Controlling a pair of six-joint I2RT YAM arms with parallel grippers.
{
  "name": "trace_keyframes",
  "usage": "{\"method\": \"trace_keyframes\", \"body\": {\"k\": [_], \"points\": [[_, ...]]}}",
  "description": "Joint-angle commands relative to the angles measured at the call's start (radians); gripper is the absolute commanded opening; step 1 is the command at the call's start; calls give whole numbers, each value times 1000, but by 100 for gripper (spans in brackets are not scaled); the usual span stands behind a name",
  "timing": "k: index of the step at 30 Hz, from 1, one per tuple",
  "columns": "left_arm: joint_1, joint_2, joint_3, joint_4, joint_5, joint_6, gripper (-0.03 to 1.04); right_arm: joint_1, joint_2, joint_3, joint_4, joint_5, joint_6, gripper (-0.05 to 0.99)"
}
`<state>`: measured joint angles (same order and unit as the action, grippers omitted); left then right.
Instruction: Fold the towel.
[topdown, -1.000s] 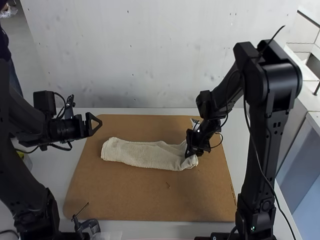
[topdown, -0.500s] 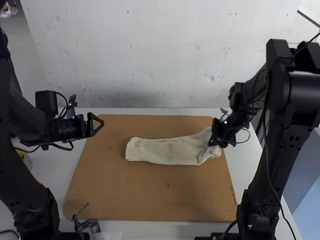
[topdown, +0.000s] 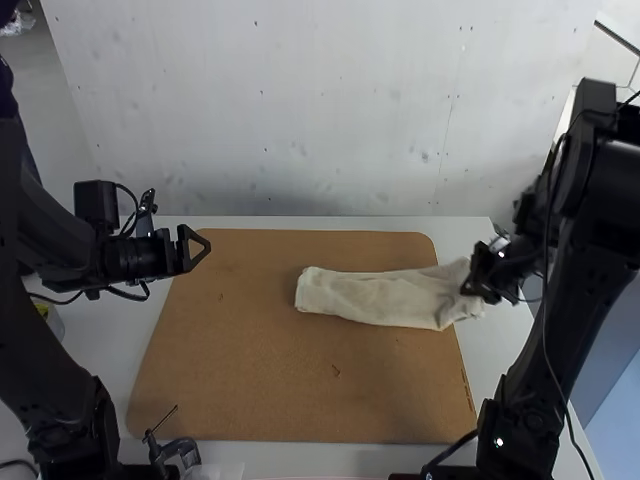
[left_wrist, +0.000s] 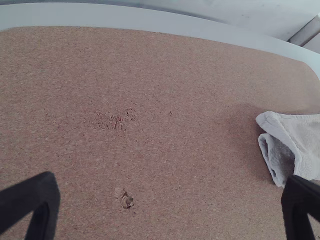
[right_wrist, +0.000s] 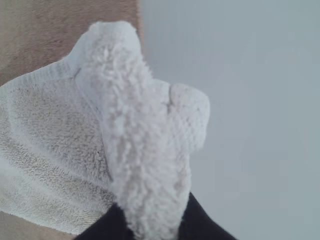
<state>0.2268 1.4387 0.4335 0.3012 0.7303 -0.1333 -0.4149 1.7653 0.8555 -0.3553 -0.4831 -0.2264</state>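
Gripping is being done by the black two-finger right end effector, between whose close-set fingers one end of the cream terry-cloth towel is pinched and bunched. Just past the right-hand edge of the flat brown board, that end is held over the smooth white table. From there the towel is stretched leftward as a long, narrow strip, its free end lying on the board. It has been folded lengthwise at least once; at the free end, the layers are seen in the left wrist view to be slightly parted. The black left end effector is held well apart from the cloth, over the board's left part, with its fingers spread wide and nothing between them.

The step in hand is judged to be the placing and straightening of the strip, ahead of a fold across its length. Next, the gripped end should be carried back over the rest and laid down with its edges lined up. If the free end is left unpinned, the whole towel could be dragged along, and the bunched corner may need to be smoothed.
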Motion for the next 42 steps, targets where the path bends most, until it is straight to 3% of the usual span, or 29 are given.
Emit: {"method": "trace_keyframes", "body": {"k": [1, 14, 19, 23, 31, 42], "points": [[-17, -20, -2, 7, -14, -14, 101, -78, 52, 62, -13, -37, -88, 6], [-17, -67, -24, 7, -37, -28, 101, -254, 135, 180, -40, -83, -166, 6], [-17, -72, -26, 7, -39, -29, 101, -255, 118, 229, -188, -104, -215, 6], [-18, -72, -30, 7, -39, -29, 101, -148, -23, 192, -208, -115, -157, 6], [-17, -78, -36, 10, -32, -31, 101, 176, -204, 143, -211, -123, 47, 6], [14, -70, -32, 36, -23, -28, 101, 533, -217, 83, -57, -37, 280, 6]]}}
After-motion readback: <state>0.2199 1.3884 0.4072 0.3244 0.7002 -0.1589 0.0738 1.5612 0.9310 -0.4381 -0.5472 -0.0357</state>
